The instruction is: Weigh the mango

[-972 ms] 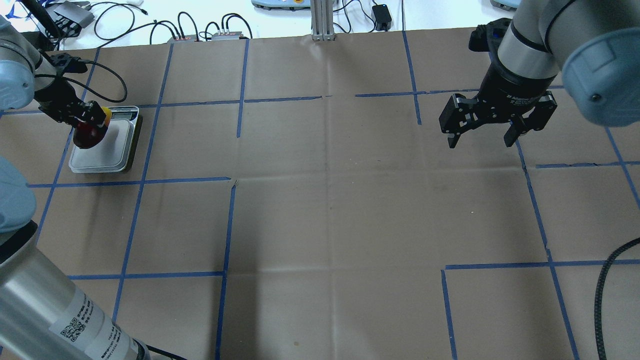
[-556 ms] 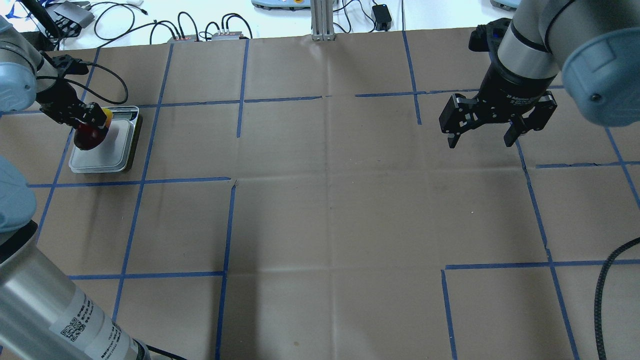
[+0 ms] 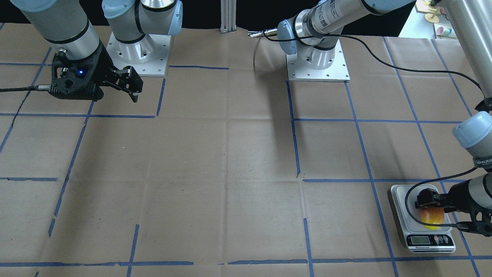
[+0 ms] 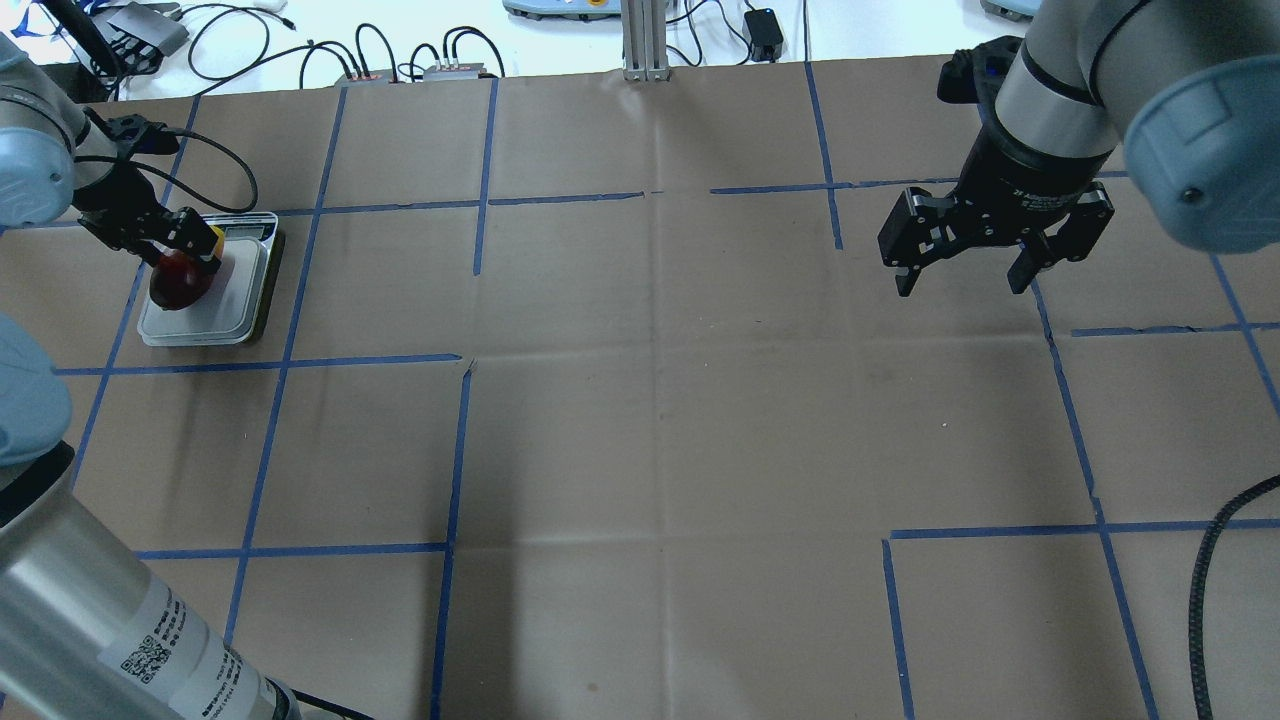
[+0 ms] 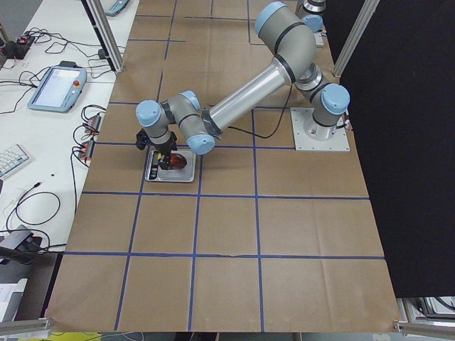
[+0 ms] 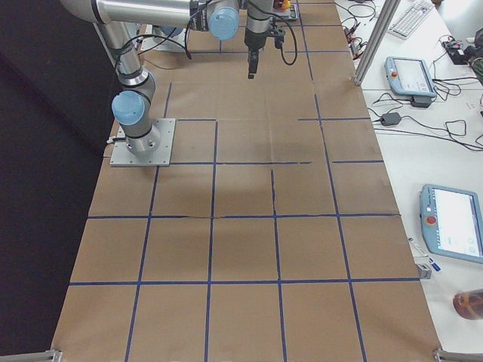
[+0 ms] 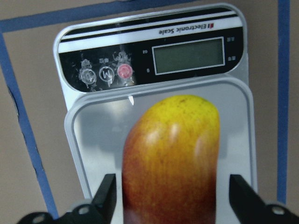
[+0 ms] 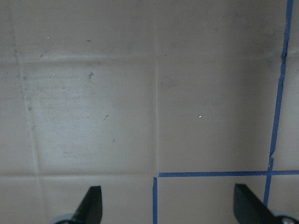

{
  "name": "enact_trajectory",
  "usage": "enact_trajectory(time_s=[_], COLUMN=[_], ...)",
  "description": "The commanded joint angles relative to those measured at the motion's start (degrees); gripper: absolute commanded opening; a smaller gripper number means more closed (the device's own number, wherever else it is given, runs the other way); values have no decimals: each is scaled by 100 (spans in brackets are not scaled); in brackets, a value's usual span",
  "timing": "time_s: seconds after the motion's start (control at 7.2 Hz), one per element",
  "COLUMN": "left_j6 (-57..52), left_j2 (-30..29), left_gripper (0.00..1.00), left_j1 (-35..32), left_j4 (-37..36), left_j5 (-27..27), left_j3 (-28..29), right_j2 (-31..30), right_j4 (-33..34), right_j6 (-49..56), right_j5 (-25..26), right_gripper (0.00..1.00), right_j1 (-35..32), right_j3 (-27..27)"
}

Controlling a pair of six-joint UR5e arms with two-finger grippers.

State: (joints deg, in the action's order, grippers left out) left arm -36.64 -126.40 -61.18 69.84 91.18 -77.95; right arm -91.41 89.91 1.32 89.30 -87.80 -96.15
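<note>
The mango [image 7: 170, 154], red at the near end and yellow at the far end, lies on the white plate of the digital scale [image 7: 88, 140]. My left gripper [image 7: 173, 200] is open, with a finger on each side of the mango and a small gap on both sides. In the overhead view the mango [image 4: 180, 282] lies on the scale [image 4: 235, 310] at the far left, with the left gripper [image 4: 172, 250] over it. The front view shows the mango [image 3: 431, 220] on the scale [image 3: 426, 240]. My right gripper [image 4: 960, 282] is open and empty, hovering at the far right.
A black cable [image 4: 215, 155] loops from the left wrist beside the scale. Blue tape lines [image 4: 455, 450] divide the brown paper table cover. Cables and boxes [image 4: 400, 70] lie beyond the table's far edge. The right wrist view shows only paper and tape under the right gripper [image 8: 166, 210].
The mango has come down onto the scale's plate. The left gripper has let go of it but is still around it. The right arm has not moved.
</note>
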Motion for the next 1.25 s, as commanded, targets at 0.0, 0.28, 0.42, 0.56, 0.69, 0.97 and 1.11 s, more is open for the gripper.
enact_trajectory(time_s=[0.0,0.28,0.42,0.56,0.69,0.97,1.11], left_j6=[33,470,1091,1819,2584,3388,3617], left_j2=[394,1315,1755,2220,2651,3277,3454], left_gripper=[100,100,99,99,99,99,99], left_j1=[10,-156,-618,-1110,-1568,-2289,-2528], left_j4=[169,957,1405,1688,1882,1946,1937], left_j5=[22,-109,-484,-461,-452,-426,-417], left_j3=[34,-10,-105,-237,-473,-974,-1124], right_j2=[0,0,0,0,0,0,0], right_j4=[0,0,0,0,0,0,0], right_j6=[0,0,0,0,0,0,0], right_j5=[0,0,0,0,0,0,0], right_gripper=[100,100,100,100,100,100,100], right_j1=[0,0,0,0,0,0,0], right_j3=[0,0,0,0,0,0,0])
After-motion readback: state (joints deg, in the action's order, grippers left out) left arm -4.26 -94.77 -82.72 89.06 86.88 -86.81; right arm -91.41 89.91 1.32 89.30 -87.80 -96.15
